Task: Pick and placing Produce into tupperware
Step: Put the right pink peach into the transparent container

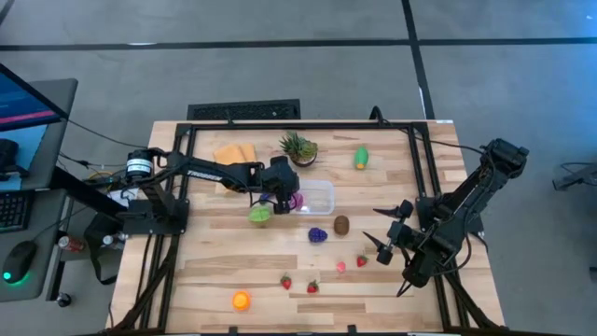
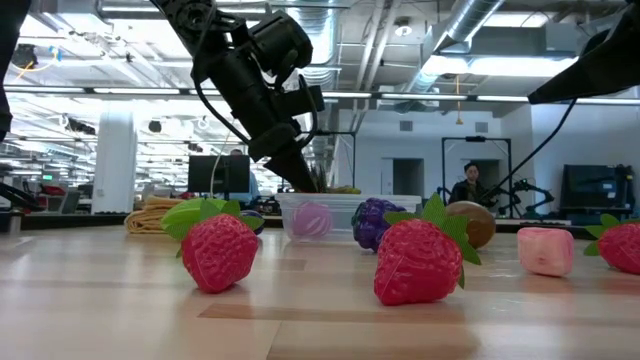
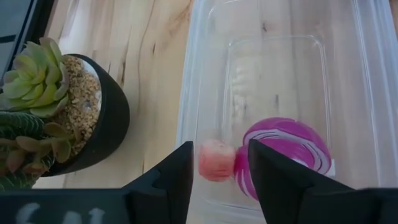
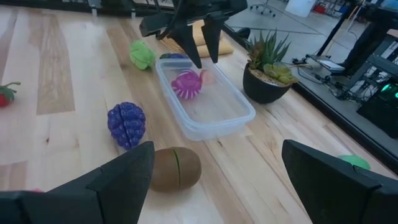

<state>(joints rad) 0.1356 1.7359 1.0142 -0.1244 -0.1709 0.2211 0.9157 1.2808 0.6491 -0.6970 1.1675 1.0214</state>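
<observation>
Tupperware sits mid-table beside the potted plant, purple onion half already inside. Left gripper hangs over its near end, fingers narrow, a small pink piece between them, apparently being dropped. Right gripper waits wide open, empty, near the kiwi.

**Non-task items on your tabletop**

You have a potted succulent standing upright near the tabletop's far edge, about midway along it. Your folded yellow-orange cloth lies flat beside it, toward the far left corner. A person sits in the room beyond the table.
</observation>
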